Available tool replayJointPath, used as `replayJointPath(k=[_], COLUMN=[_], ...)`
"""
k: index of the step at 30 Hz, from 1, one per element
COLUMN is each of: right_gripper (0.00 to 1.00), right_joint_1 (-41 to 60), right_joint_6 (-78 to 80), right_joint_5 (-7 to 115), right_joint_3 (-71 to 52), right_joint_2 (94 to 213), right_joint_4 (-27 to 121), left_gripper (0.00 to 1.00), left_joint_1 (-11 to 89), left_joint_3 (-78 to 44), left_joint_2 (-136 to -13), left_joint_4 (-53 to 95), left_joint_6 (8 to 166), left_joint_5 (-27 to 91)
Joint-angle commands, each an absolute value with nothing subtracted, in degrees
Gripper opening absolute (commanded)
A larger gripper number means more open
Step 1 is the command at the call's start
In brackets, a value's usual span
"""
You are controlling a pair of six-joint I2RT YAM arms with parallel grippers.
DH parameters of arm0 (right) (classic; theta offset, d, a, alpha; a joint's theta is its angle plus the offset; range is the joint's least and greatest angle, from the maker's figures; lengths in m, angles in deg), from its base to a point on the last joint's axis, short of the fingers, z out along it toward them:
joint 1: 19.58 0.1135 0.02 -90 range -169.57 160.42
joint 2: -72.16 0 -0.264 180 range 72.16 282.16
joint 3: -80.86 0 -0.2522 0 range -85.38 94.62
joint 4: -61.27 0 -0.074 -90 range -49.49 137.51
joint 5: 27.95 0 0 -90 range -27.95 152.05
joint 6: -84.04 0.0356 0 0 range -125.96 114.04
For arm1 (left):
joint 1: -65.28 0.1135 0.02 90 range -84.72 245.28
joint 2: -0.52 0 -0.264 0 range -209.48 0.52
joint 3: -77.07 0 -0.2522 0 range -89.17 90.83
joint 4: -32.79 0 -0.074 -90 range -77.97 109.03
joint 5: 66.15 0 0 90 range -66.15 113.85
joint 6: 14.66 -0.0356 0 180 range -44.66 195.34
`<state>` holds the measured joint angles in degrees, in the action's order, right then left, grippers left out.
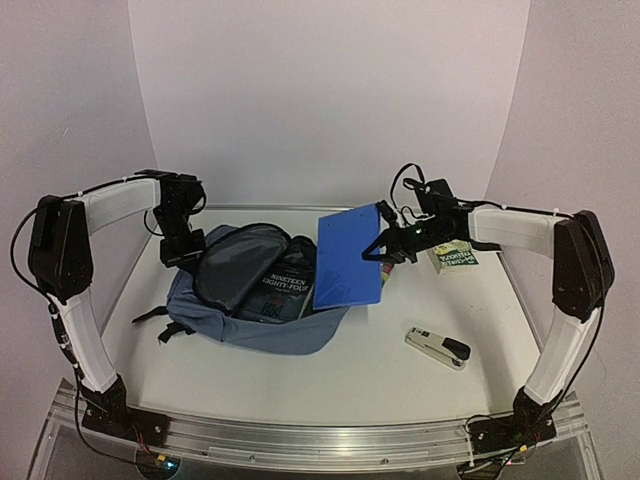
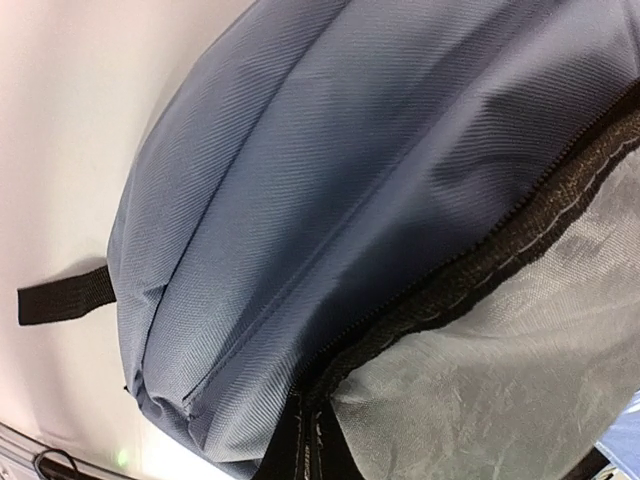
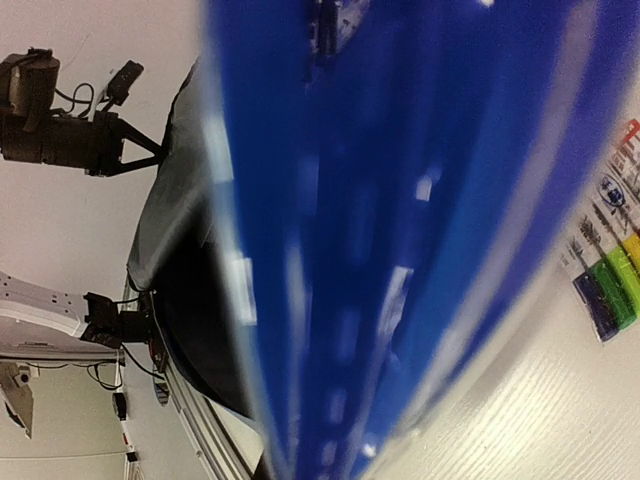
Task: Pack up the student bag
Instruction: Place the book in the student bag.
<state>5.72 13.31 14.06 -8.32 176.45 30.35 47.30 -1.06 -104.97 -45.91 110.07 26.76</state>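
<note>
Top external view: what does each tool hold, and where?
Right tool: flat bright-blue folder, by its right edge. Left tool: seemingly the opening rim of the slate-blue fabric backpack, at its left side.

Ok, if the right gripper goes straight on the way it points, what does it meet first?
The right gripper grips the folder; beyond that, likely the book in the bag's open mouth, though depth is unclear.
</note>
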Motion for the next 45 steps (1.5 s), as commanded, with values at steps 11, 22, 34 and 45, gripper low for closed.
replayJointPath(k=[11, 22, 34, 45], right_gripper=[0.00, 0.00, 0.00, 0.00], right_joint_1=[6.22, 6.34, 6.28, 6.34], right_joint_6=[16.45, 20.39, 22.78, 22.66], right_joint_5=[12.84, 13.55, 13.70, 13.68], right_joint_3=[-6.65, -7.75, -9.86, -11.12], right_joint_2=[174.11, 173.48, 172.53, 171.75], right_joint_4=[31.74, 33.67, 35.38, 35.55], left_gripper=[0.59, 0.63, 0.63, 0.47], left_joint_1=[29.38, 13.73, 12.98, 13.91], left_joint_3=[16.36, 28.68, 35.93, 29.54], left_joint_2=[-100.18, -119.96, -134.82, -134.02], left_joint_4=[-54.35, -66.13, -77.69, -78.41], left_joint_6=[103.67, 104.13, 110.10, 111.57], left_joint_5=[8.06, -3.24, -13.81, -16.00])
